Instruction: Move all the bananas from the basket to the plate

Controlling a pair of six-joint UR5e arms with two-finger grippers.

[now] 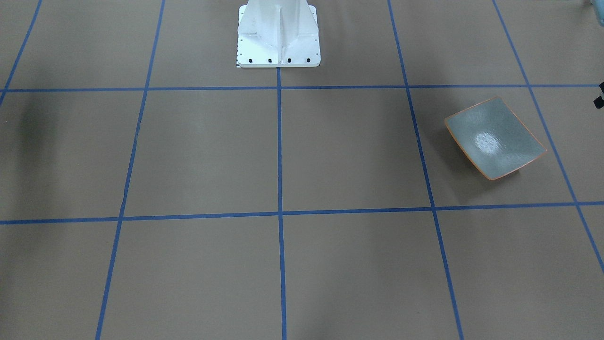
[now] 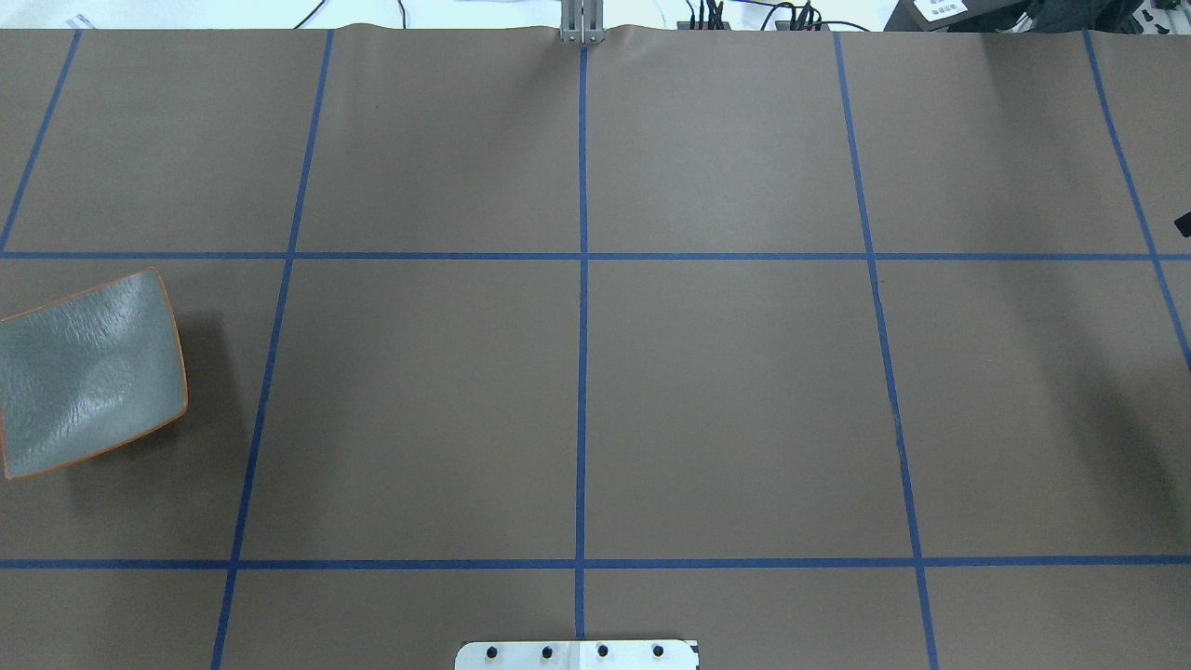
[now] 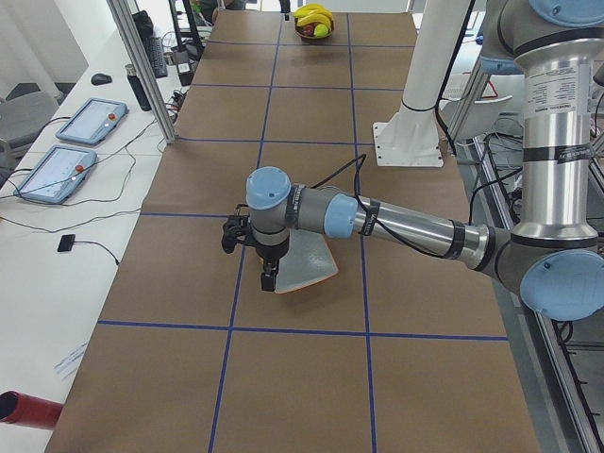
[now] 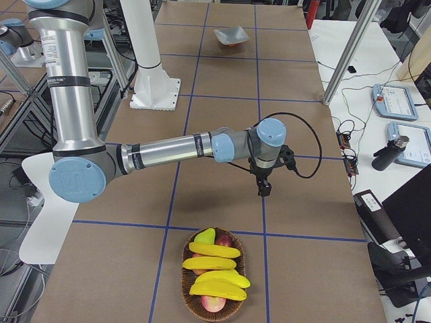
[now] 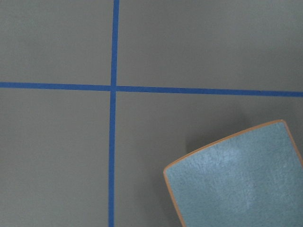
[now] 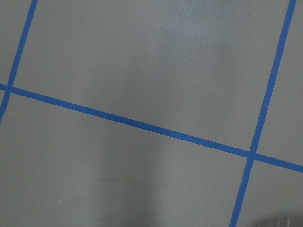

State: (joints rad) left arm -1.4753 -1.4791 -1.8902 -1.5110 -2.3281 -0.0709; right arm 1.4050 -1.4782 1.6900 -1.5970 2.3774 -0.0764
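Several yellow bananas [image 4: 214, 266] lie in a brown wicker basket [image 4: 195, 304] at the table's right end, along with other fruit; they also show far off in the exterior left view [image 3: 313, 15]. The grey-green plate [image 1: 495, 137] with an orange rim sits empty near the left end, and shows in the other views [image 2: 88, 372] [image 3: 307, 264] [image 4: 231, 35] [image 5: 236, 179]. My left gripper [image 3: 269, 278] hangs just beside the plate. My right gripper [image 4: 264, 188] hangs over bare table, short of the basket. The left gripper is open; I cannot tell whether the right one is open or shut.
The white robot pedestal [image 1: 278, 38] stands at the table's middle edge. Blue tape lines grid the brown table. Red and green fruit [image 4: 214, 304] share the basket. Tablets [image 3: 90, 121] and metal frame posts [image 3: 142, 66] line the operators' side.
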